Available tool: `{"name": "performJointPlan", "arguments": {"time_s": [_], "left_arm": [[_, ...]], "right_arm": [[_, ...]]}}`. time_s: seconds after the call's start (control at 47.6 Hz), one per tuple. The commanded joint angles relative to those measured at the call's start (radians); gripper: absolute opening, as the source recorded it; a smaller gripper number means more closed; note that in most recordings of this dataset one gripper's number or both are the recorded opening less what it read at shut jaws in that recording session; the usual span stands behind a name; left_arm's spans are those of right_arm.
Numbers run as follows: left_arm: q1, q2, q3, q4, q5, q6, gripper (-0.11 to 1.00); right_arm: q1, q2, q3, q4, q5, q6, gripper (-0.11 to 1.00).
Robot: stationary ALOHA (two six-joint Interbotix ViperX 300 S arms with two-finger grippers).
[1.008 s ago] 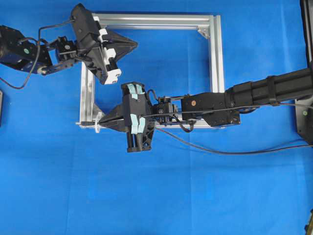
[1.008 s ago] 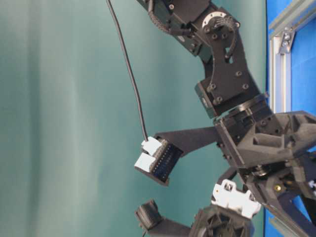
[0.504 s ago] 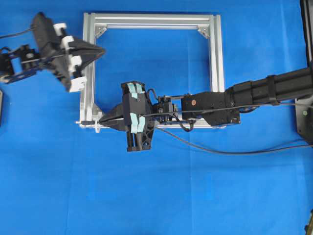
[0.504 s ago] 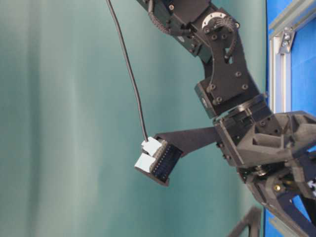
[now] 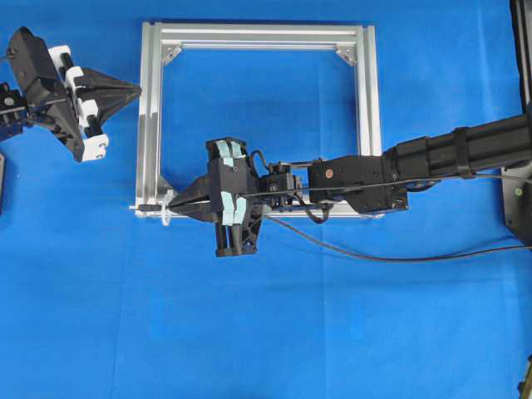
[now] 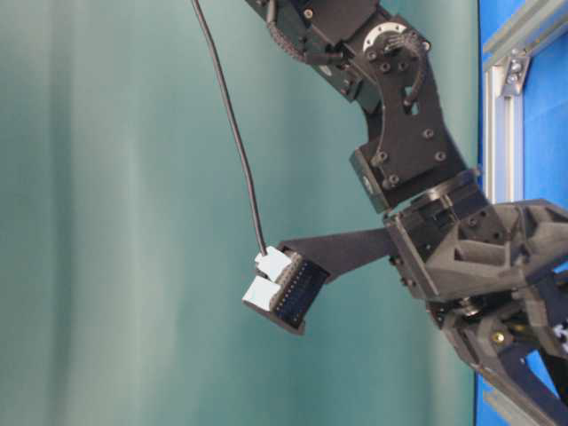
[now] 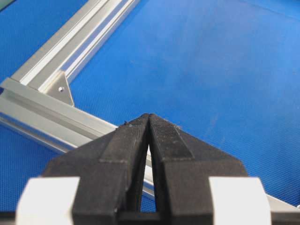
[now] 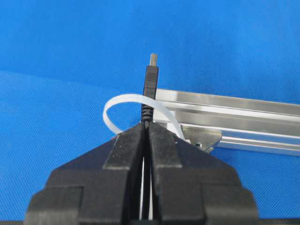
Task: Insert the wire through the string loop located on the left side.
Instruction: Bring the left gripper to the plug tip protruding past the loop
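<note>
The wire's slim black plug [image 8: 151,84] with a silvery tip sticks out of my right gripper [image 8: 146,126], which is shut on the wire just behind the plug. The plug crosses the white band of the string loop [image 8: 117,100], and its tip reaches past the band. Seen from overhead, the right gripper [image 5: 173,204] sits at the frame's lower left corner. There the plug [image 5: 148,207] pokes out to the left beside the string loop [image 5: 166,219]. My left gripper [image 5: 135,86] is shut and empty, left of the frame's left bar. Its closed fingertips [image 7: 140,123] hover above that bar.
The square silver aluminium frame [image 5: 370,116] lies on the blue mat, and the right arm [image 5: 432,158] reaches across its bottom bar. A black cable [image 5: 374,257] curves over the mat below that arm. A corner bracket [image 7: 61,89] of the frame shows ahead of the left gripper.
The left gripper has swung left from over the frame's upper left corner to outside the frame, leaving the table-level view. The right gripper and the wire have not moved.
</note>
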Motion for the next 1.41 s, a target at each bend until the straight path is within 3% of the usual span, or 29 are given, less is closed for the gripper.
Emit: {"name": "performJointPlan", "arguments": {"time_s": [0.0,0.105,0.441,0.672,0.819,1.302,1.386], "left_arm": [[-0.009,-0.014,-0.008,0.003,-0.009,-0.008,0.0],[-0.051,-0.015,-0.003,0.003,-0.009,-0.02,0.0],[-0.328,-0.051,0.009,0.003,-0.009,-0.021,0.0],[-0.463,-0.069,-0.005,0.014,-0.009,-0.011,0.0],[-0.499,-0.066,-0.005,0.014,-0.006,-0.006,0.0],[-0.494,-0.072,0.006,0.015,0.005,0.005,0.01],[-0.495,-0.077,0.006,0.015,0.006,0.002,0.11]], "right_arm": [[-0.002,-0.02,-0.014,0.002,-0.003,0.0,0.0],[-0.002,-0.02,-0.012,0.002,-0.003,0.0,0.0],[-0.005,-0.02,-0.014,0.003,-0.003,0.0,0.0],[-0.008,-0.02,-0.015,0.002,-0.005,0.0,0.0],[-0.009,-0.02,-0.015,0.002,-0.005,0.0,0.0],[-0.008,-0.02,-0.014,0.002,-0.005,0.0,0.0],[-0.009,-0.021,-0.015,0.002,-0.003,0.0,0.0]]}}
